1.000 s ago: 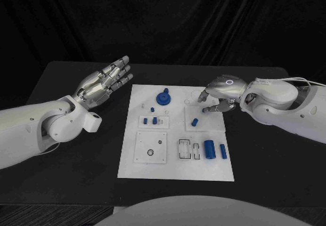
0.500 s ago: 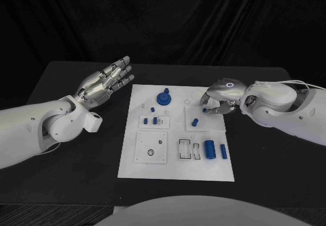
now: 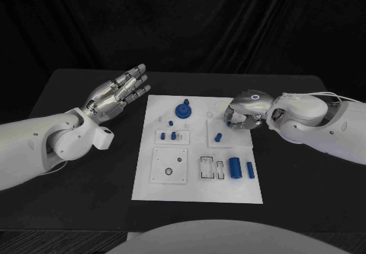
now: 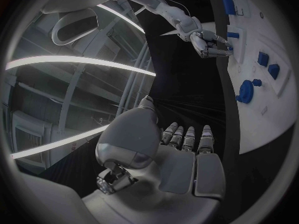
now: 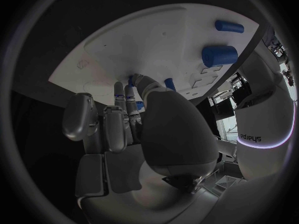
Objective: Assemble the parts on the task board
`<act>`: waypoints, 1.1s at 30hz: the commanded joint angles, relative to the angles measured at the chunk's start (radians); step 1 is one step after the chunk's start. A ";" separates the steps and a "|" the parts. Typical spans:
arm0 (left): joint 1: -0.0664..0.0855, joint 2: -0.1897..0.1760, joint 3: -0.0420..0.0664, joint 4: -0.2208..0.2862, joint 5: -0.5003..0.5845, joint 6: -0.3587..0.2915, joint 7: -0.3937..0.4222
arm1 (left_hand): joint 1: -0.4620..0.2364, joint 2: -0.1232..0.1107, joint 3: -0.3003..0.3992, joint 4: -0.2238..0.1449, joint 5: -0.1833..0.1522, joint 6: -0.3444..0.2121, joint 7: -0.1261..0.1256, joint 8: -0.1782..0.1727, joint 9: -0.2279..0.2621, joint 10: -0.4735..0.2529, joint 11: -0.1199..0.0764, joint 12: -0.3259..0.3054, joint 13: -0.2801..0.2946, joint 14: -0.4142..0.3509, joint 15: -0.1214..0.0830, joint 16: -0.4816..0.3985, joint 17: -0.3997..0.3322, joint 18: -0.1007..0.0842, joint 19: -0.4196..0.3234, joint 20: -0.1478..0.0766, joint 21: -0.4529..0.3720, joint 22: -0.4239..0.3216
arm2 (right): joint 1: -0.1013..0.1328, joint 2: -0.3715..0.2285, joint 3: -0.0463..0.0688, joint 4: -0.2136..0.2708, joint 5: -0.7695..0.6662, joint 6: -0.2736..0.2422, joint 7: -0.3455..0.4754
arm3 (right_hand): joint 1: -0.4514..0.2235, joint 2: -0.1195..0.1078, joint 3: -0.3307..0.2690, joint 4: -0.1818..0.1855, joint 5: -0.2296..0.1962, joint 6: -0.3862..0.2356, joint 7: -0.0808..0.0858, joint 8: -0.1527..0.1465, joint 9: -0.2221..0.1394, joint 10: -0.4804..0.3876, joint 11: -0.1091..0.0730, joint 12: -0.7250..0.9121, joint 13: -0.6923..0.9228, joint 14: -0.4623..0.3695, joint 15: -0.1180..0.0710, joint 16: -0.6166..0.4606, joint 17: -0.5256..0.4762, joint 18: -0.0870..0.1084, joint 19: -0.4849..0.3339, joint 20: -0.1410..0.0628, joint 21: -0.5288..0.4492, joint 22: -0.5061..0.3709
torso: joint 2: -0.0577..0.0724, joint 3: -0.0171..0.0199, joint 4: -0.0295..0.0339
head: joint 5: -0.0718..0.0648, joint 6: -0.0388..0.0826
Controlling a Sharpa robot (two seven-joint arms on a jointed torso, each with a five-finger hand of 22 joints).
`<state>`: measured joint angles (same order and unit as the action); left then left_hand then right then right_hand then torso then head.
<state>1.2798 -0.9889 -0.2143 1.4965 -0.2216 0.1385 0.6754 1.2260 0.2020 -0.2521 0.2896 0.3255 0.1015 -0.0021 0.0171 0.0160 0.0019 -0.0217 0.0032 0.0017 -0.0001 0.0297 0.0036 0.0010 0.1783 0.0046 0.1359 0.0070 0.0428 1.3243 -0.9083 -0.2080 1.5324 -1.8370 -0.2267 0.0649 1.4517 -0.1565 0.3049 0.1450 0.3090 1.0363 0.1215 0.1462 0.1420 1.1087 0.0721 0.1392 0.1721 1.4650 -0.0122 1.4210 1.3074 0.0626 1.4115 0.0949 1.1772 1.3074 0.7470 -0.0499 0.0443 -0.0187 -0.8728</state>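
I see the task board (image 3: 200, 190) mid-frame on the black table (image 3: 76, 196). My right hand (image 3: 245, 114) sits at the board's upper right edge, fingers curled down around a small blue peg (image 3: 229, 125); whether it's actually pinched I cannot tell. My left hand (image 3: 116, 95) is raised at upper left, off the board, fingers released and spread, holding nothing. Blue gear (image 3: 184, 110) upper centre of board, large blue cylinder (image 3: 236, 168) lower right.

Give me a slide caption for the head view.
Right robot hand curls over a small blue part on the white task board; left robot hand hovers open beside it.
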 commanded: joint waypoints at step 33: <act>-0.004 0.002 0.001 -0.005 0.002 0.037 0.013 | 0.048 0.010 0.008 -0.001 0.045 0.031 0.026 0.004 0.005 0.005 0.038 0.001 0.001 0.000 0.032 -0.004 -0.001 -0.004 0.007 0.030 0.005 0.024 | -0.010 -0.015 0.001 0.009 0.000 -0.084 -0.001 | 0.046 0.011 0.070 -0.073 -0.012 0.087 -0.007 0.028 0.063 0.133 -0.020 0.003 -0.027 0.021 -0.010 -0.062 -0.018 0.019 0.000 -0.009 -0.008 0.156 | -0.002 -0.0003 0.0005 | 0.010 0.000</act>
<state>1.2778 -0.9880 -0.2143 1.4914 -0.2210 0.1586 0.6745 1.2619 0.2122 -0.2491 0.2867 0.3659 0.1270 0.0234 0.0171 0.0197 0.0070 0.0110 0.0032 0.0022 0.0004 0.0575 0.0036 0.0011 0.1782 0.0118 0.1573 0.0070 0.0655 1.3150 -0.9170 -0.2089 1.5395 -1.8324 -0.2620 0.0815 1.4912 -0.1458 0.3765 0.0756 0.3003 1.1183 0.1143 0.1712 0.2034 1.2354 0.0512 0.1384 0.1449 1.4688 -0.0160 1.3637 1.2896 0.0626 1.4115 0.0949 1.1695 1.3080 0.7454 -0.0499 0.0446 -0.0089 -0.8728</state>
